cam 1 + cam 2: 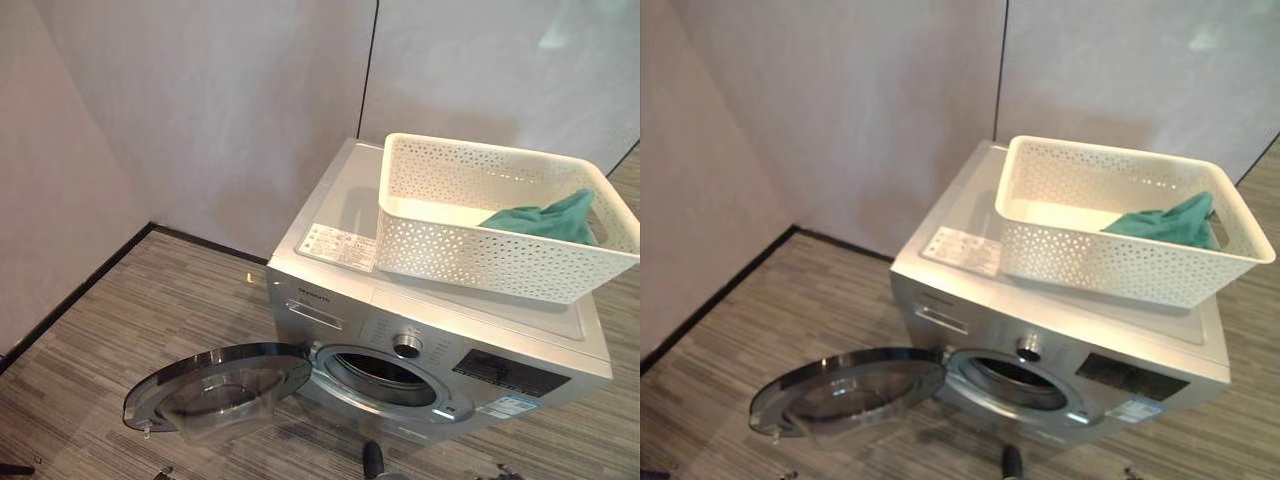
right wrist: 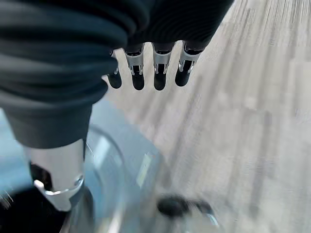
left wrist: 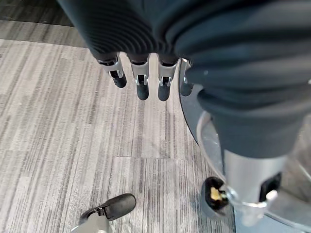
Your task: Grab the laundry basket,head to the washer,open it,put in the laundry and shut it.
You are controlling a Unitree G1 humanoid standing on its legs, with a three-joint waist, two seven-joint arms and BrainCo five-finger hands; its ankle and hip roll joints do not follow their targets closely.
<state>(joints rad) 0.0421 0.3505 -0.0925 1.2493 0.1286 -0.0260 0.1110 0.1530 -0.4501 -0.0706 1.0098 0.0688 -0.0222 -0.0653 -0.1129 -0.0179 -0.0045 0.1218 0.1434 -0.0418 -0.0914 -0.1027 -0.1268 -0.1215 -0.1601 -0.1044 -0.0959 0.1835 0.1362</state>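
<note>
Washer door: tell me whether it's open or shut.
Open. The door is swung out to the washer's left, leaving the drum opening exposed. The basket sits on top with green laundry inside.

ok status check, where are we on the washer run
Left robot hand and right robot hand open, empty. White perforated plastic basket atop silver washer, green cloth inside. Round glass door open.
</note>
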